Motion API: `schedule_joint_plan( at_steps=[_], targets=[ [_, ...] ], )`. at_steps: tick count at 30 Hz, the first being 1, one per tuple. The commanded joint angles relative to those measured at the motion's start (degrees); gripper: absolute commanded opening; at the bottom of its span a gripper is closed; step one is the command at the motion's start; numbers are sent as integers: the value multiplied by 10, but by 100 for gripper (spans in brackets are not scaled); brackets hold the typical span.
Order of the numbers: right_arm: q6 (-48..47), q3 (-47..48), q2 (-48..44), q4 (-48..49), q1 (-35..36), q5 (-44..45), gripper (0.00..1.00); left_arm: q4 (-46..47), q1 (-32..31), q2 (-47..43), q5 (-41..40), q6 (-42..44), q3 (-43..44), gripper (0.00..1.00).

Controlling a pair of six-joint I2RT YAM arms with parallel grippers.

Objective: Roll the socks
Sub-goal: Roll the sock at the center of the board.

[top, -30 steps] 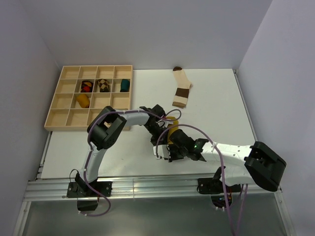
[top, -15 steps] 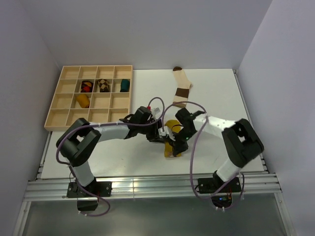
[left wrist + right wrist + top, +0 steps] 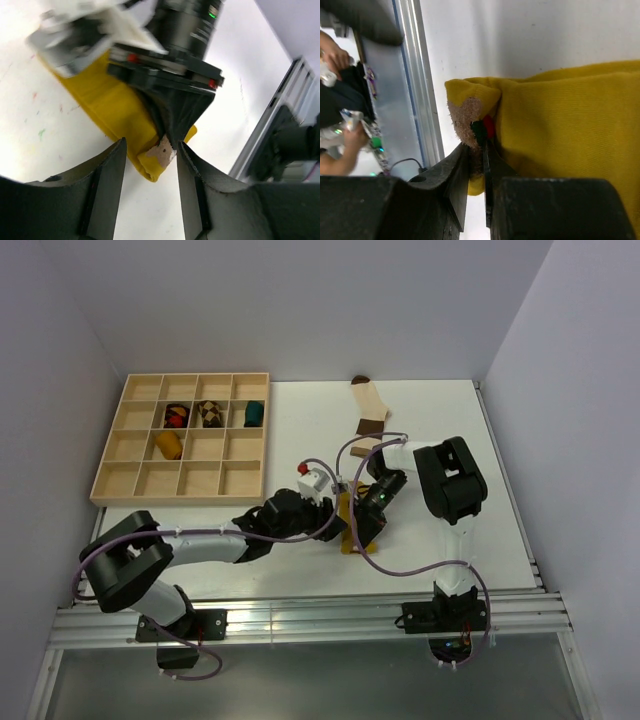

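A corner of the yellow sock (image 3: 560, 115) is clamped by the right end effector (image 3: 481, 145), lower centre, and flanked by the open left end effector (image 3: 150, 150).

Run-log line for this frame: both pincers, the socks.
task: roll socks | right pincer: shut on folded end of yellow sock | left pincer: open, above and beside that end | cream sock: flat, apart

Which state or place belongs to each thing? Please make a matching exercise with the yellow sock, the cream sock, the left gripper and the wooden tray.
1 yellow sock
2 cream sock
3 left gripper
4 wooden tray

A far left of the table
B open
C pinched by the right gripper
D lying free at the far edge

Pairs: 1-C, 2-D, 3-B, 4-A
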Motion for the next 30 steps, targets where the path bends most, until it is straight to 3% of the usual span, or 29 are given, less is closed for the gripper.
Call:
schedule_joint_plan(
  at_steps=[1,7,13,22,25,30],
  targets=[
    [83,5,-6,40,-2,25,21,44,-14,31,24,114,33,50],
    [142,12,13,60,-6,64,21,25,-30,90,107,185,70,52],
    [173,14,22,82,-11,83,21,7,-61,134,72,230,91,52],
    [187,13,22,94,-12,101,20,22,-61,170,50,223,91,49],
    [194,10,13,101,-12,107,24,23,-51,178,70,201,94,39],
    [205,-11,-23,130,-13,118,40,12,-32,195,122,156,104,9]
  ],
)
